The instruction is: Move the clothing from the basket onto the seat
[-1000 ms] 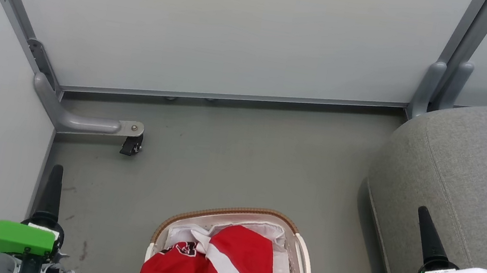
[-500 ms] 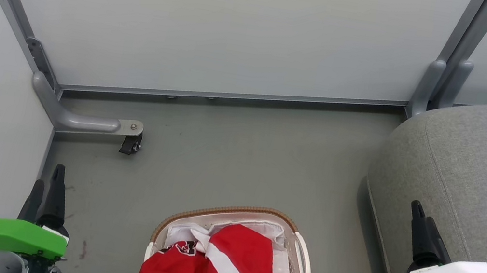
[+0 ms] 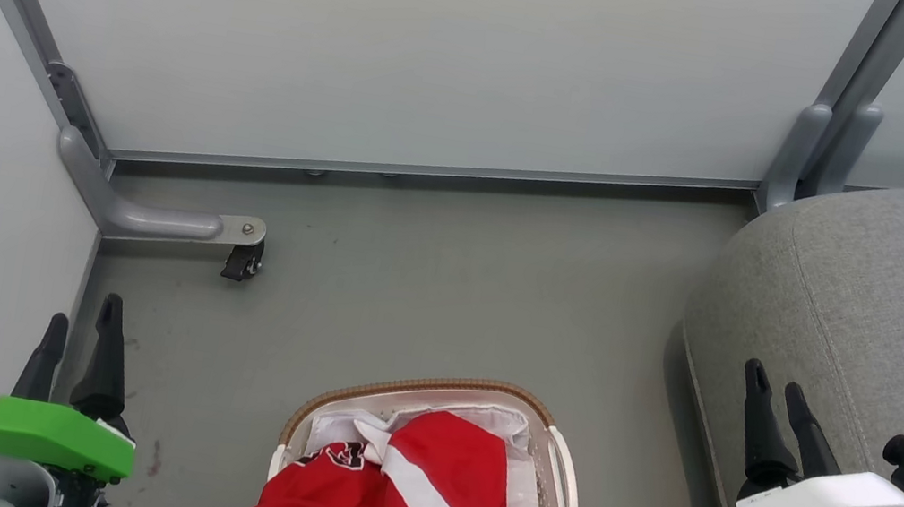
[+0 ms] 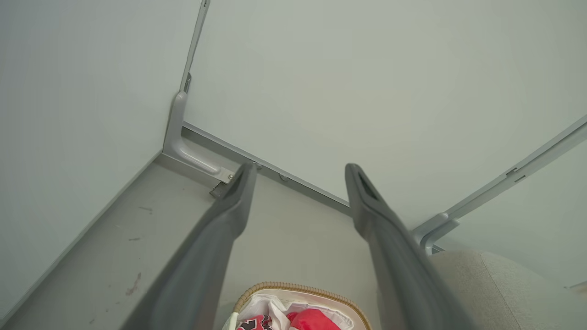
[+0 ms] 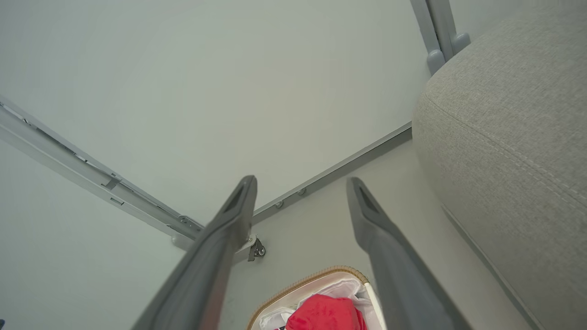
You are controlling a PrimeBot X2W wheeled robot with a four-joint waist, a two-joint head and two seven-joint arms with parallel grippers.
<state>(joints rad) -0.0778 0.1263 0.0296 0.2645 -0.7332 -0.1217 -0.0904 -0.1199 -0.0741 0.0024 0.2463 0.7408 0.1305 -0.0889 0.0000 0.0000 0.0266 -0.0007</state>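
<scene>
Grey floor (image 3: 446, 289); crumpled red, white-striped clothing (image 3: 413, 501) in basket (image 3: 431, 384)

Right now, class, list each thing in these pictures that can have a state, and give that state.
left gripper, open, holding nothing.
right gripper, open, holding nothing.
laundry basket, upright on the floor, filled.
red clothing, heaped in the laundry basket, untouched.
seat, no clothing on the part in view.
</scene>
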